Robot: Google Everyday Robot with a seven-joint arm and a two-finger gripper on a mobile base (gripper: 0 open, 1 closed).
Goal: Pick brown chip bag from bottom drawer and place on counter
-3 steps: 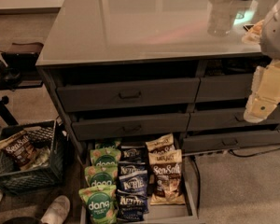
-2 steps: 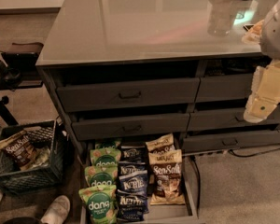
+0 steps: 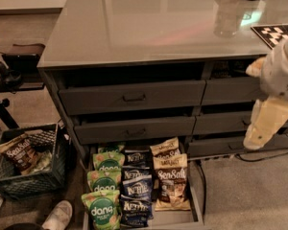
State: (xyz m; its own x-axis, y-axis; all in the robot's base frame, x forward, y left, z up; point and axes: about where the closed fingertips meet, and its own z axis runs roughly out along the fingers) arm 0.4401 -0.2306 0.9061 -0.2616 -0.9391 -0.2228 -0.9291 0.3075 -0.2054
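Observation:
The bottom drawer (image 3: 197, 208) is pulled open at floor level and holds three rows of bags. The right row holds brown chip bags: a near one (image 3: 170, 182) with "Sea Salt" script and a second (image 3: 164, 148) behind it. Green "dang" bags (image 3: 104, 181) fill the left row and dark blue "Kettle" bags (image 3: 136, 188) the middle one. The glossy grey counter (image 3: 144, 25) tops the cabinet. My gripper (image 3: 265, 123) hangs on its white arm at the right, in front of the right drawers, above and to the right of the brown bags, holding nothing.
A dark crate (image 3: 26, 169) on the floor at left holds another brown bag (image 3: 17, 152). A clear cup (image 3: 229, 17) and a black-and-white marker tile (image 3: 273, 33) sit on the counter's far right. A cable (image 3: 266, 156) runs along the floor at right. A shoe (image 3: 57, 214) shows at bottom left.
My arm and gripper have come down and slightly left, from counter-edge height to the middle drawers. The bags and drawer have not moved.

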